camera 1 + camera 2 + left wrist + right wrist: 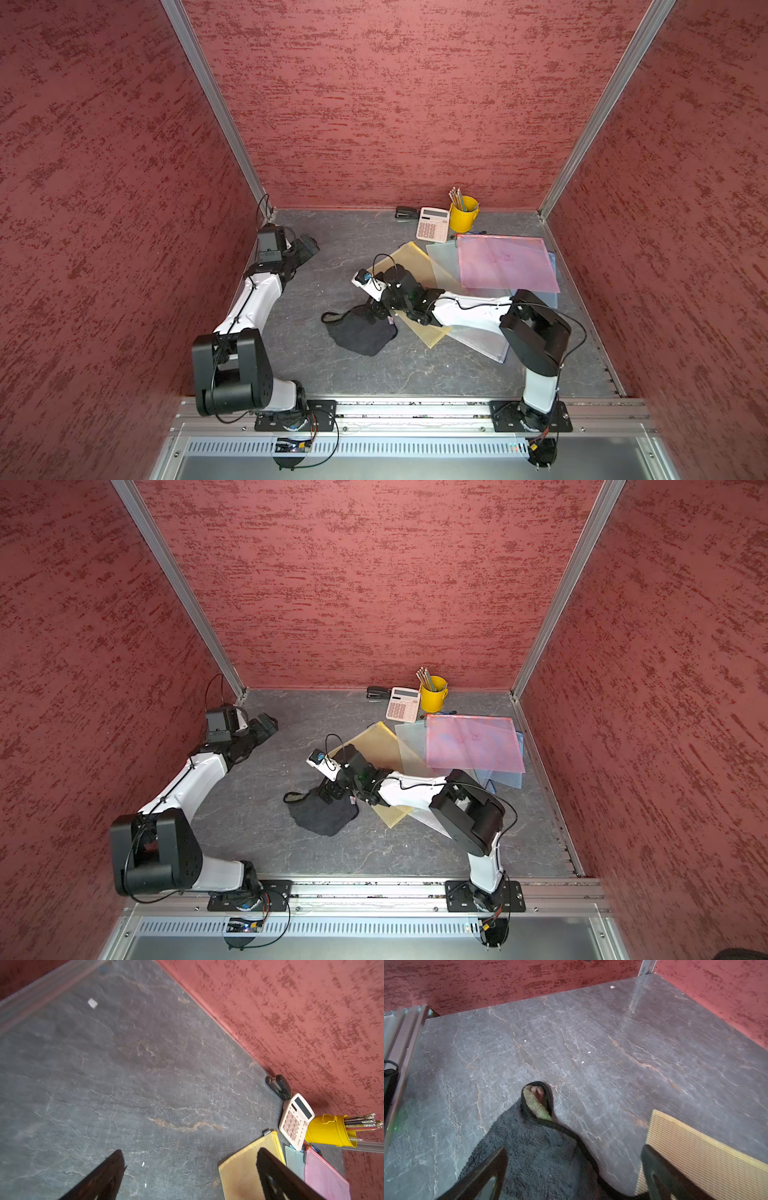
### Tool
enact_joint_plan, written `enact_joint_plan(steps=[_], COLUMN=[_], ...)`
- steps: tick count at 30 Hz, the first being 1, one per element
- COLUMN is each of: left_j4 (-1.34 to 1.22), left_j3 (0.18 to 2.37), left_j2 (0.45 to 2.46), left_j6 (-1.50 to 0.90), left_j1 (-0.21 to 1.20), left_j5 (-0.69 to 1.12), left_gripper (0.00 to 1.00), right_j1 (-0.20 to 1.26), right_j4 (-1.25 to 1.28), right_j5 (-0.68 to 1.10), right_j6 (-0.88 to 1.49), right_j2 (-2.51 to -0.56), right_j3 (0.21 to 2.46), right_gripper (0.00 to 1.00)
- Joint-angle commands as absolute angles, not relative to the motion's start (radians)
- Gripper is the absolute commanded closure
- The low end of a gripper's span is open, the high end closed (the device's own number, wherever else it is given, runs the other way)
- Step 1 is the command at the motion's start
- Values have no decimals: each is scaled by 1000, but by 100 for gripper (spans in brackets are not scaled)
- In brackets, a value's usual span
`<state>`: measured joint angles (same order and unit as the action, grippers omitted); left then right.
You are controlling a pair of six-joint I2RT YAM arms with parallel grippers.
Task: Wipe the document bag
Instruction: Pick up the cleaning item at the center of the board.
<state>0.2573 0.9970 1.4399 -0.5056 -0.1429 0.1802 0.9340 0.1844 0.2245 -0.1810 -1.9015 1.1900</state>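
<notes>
Silver aluminium rail (415, 409) at the front edge carries both arm bases. Just past it, on the grey veined, stone-look counter (353, 257), a dark grey terry cloth (361, 336) lies crumpled. It is fluffy and edged with a black band that ends in a loop.

The right arm's fingers (658, 1172) are spread wide and grasp nothing. In the right wrist view one black tapered finger stands over the cloth (529, 1147). The other stands over the near corner of a flat yellow mesh document bag (695, 1147). Neither finger touches anything.

That yellow bag (415, 262), rectangular with a ribbed weave, lies just beside the cloth and partly under the right arm. It overlaps a whitish translucent mesh bag (478, 338). Farther back, a smooth pink translucent bag (505, 262) rests on top, with a blue bag (552, 297) showing beneath it.

At the far left of the counter, well apart from the bags, the left arm's fingers (104, 1176) are also released and empty.

Along the back wall sit a black stapler (406, 213), a white calculator with pinkish keys (432, 224) and a yellow metal bucket (462, 218) of pencils.
</notes>
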Motion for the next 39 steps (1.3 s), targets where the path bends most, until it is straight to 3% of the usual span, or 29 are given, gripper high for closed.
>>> enact_joint_plan(steps=[1, 15, 23, 29, 39], left_j4=[307, 385, 428, 479, 595], left_j3=[1040, 990, 1000, 1019, 1097], left_j2=[1477, 1409, 1369, 1348, 1345], left_j6=[-524, -485, -485, -471, -418], left_j1=[-147, -137, -117, -102, -34], left_j5=[237, 269, 301, 312, 274], left_gripper=[0, 0, 0, 0, 0], right_j1=[962, 1008, 1119, 1193, 1215], right_j4=[144, 120, 161, 70, 36], right_j5=[271, 159, -123, -292, -237], right_j6=[-194, -104, 4, 114, 141], right_j2=[-1906, -1967, -2078, -2100, -1948], right_j3=[1201, 1084, 1067, 1073, 1051], right_gripper=[1, 1, 1, 24, 94])
